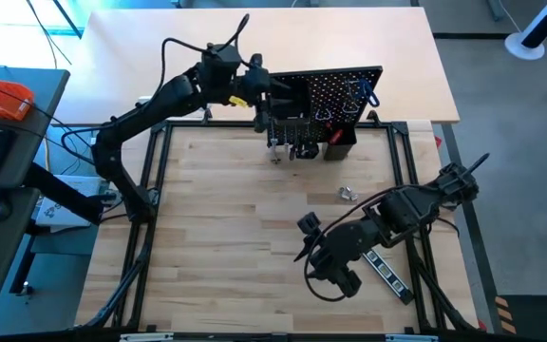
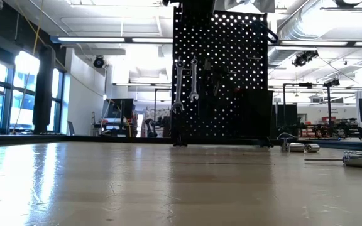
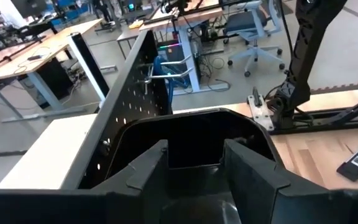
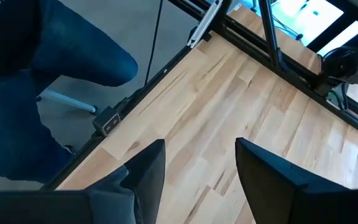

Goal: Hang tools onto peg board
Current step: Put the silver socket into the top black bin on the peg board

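The black peg board [image 1: 335, 95] stands upright at the table's far middle. Two silver wrenches [image 2: 186, 85] hang from hooks on its front, and a blue-handled tool [image 1: 364, 92] hangs near its right end. A small black bin [image 1: 340, 144] sits on its front. My left gripper [image 1: 272, 103] is high at the board's left end, above its top edge [image 3: 120, 106], fingers open with nothing seen between them. My right gripper [image 4: 197, 168] is open and empty over the wood near the table's near right. The black striped bar [image 1: 387, 269] lies flat beside the right arm.
A small silver piece [image 1: 348, 194] lies on the wood mid-right, and silver parts [image 2: 357, 158] show at the low view's right. A black frame [image 1: 150, 190] rims the wood top. A person's blue-clothed leg [image 4: 48, 74] stands beyond the near edge.
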Available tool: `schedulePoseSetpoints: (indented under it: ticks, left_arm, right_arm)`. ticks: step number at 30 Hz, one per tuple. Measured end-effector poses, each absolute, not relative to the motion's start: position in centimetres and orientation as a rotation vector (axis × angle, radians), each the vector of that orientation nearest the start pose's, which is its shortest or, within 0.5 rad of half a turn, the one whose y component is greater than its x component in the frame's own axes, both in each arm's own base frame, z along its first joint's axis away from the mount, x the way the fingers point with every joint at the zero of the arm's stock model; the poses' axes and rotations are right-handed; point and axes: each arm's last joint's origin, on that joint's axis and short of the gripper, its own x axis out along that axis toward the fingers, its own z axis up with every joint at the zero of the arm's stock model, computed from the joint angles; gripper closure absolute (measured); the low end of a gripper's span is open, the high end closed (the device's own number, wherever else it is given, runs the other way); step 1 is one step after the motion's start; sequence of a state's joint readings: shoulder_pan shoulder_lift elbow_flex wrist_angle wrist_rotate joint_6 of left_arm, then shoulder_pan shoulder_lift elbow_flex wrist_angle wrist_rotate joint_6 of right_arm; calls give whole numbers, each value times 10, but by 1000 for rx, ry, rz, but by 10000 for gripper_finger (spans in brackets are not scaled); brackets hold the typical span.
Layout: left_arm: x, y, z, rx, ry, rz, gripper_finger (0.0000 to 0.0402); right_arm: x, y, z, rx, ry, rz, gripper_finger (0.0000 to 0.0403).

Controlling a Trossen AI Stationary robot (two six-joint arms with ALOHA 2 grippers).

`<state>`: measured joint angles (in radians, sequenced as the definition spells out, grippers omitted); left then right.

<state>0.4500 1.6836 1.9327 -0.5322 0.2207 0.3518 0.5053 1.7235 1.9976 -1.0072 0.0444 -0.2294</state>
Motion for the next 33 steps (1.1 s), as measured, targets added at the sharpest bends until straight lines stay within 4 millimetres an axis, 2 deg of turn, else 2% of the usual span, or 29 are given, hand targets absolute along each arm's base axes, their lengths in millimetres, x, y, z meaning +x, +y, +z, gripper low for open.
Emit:
schedulePoseSetpoints:
  ticks: [6, 12, 17, 26, 33]
  left_arm:
    - [323, 138, 472, 309, 257, 167, 252]
    - [304, 123, 490, 349, 214, 170, 252]
    - [288, 112, 500, 367, 214, 156, 252]
    - [272, 90, 494, 379, 363, 109, 252]
    - [271, 74, 482, 354, 486, 52, 252]
  right_arm:
    - [293, 160, 440, -413, 619, 520, 215]
    - [264, 144, 464, -390, 566, 505, 215]
    - [241, 130, 477, -378, 562, 478, 215]
    - [200, 106, 495, -333, 555, 384, 215]
    - [167, 86, 508, -294, 520, 331, 215]
